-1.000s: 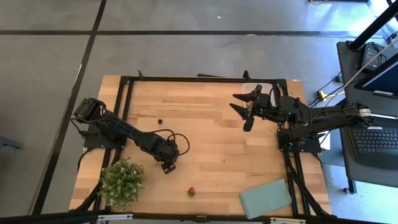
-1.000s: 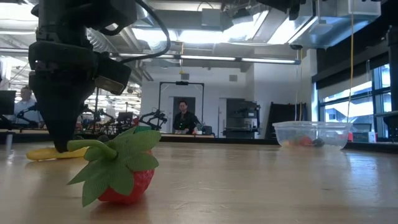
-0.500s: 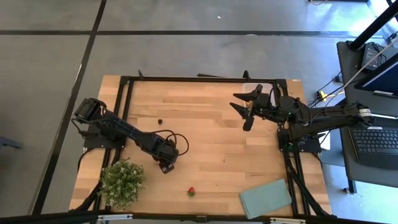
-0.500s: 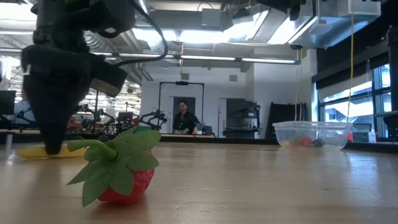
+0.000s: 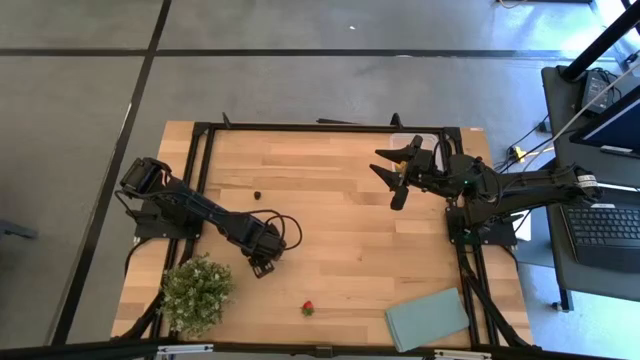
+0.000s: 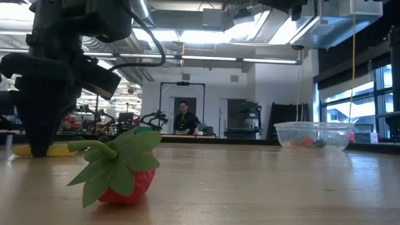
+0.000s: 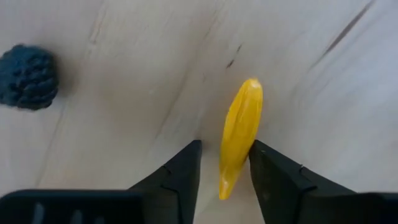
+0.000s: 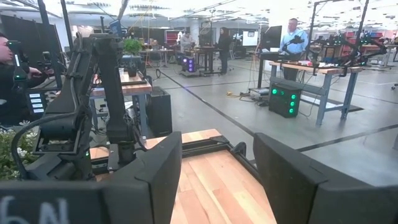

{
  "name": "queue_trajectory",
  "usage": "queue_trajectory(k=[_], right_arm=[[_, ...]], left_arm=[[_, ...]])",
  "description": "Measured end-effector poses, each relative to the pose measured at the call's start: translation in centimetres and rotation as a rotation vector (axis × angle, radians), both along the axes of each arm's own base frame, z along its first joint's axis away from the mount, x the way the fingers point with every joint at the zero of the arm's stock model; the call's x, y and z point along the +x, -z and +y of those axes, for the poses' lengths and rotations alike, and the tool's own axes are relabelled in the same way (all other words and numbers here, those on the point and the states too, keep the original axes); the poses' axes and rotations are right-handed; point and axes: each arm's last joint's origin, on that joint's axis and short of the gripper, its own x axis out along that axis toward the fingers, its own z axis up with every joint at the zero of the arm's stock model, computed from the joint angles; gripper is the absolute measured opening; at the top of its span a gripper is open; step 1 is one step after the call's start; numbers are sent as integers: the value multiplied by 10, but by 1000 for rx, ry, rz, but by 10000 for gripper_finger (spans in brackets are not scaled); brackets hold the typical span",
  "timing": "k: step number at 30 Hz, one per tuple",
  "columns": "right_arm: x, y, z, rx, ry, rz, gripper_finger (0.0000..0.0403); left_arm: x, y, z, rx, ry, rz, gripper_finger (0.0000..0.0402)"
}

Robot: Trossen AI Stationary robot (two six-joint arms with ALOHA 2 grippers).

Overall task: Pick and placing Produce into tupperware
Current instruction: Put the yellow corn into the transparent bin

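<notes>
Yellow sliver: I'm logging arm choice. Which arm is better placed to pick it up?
Left. Its end effector straddles the yellow sliver on the table; the right end effector hovers far across it.

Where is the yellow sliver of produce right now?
In the left wrist view the yellow sliver lies on the wooden table, between the open fingers of the left gripper, with a dark berry off to one side.

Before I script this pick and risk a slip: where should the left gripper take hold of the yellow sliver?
Across its narrow middle, from above. The yellow sliver lies flat, long and thin, tapering at both ends; the left gripper already straddles one end, fingers open.
</notes>
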Motion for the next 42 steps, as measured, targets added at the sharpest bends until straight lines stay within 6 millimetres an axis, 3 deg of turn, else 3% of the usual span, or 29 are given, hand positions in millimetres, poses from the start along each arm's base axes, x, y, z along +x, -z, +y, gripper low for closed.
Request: queue_trajectory(k=[6, 11, 13, 20, 25, 33, 38, 42], right_arm=[[0, 0, 0, 0, 0, 0, 201], [0, 0, 0, 0, 0, 0, 201], [0, 0, 0, 0, 0, 0, 201], [0, 0, 0, 2, -1, 0, 201], [-4, -3, -2, 16, 86, -24, 201], [-31, -28, -5, -40, 153, -170, 201], [-50, -39, -5, -59, 160, -239, 201], [-56, -41, -5, -62, 158, -245, 201]], left_arm=[[-3, 0, 1, 20, -1, 26, 88], [-2, 0, 1, 17, 29, 22, 21], [0, -3, 1, 12, 48, 19, 11], [31, -39, 13, 29, 137, -90, 6], [63, -74, 48, 101, 182, -245, 4], [105, -124, 128, 193, 142, -663, 2], [117, -136, 171, 243, 76, -884, 2], [138, -127, 197, 213, 70, -1018, 1]])
